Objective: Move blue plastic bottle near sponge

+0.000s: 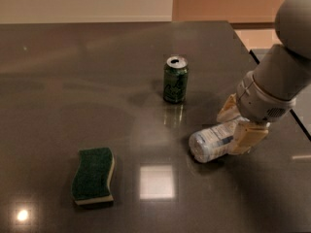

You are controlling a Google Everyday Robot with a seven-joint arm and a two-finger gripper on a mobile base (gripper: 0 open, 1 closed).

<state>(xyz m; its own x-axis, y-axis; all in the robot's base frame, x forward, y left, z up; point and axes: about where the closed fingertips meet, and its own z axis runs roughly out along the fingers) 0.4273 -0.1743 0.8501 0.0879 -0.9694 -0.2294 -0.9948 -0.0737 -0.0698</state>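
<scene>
Three items are sitting on dark glossy table point(73, 72), plus 1 gripper working at its 3 o'clock side.

1. Blue plastic bottle point(211, 142): lying on its side, resting on tabletop at approx 4 o'clock from table centre. Pale label is facing up; one end is pointing toward 8 o'clock, the other toward 2 o'clock, under the gripper.
2. Sponge point(93, 174): lying flat, green side up w/ yellow foam showing along its edge, at approx 7 o'clock. Well apart from bottle, at bottle's 8 to 9 o'clock.
3. Green soda can point(175, 79): standing upright, top opened, near table centre, at bottle's 11 o'clock, not touching it.
4. Gripper point(233, 131): reaching in on grey arm point(282, 76) from 2 o'clock, low over tabletop. Fingers point(249, 137) are sitting about half open, wider than bottle, one on each side of bottle's 2 o'clock end, closing on it; near finger is touching bottle.
</scene>
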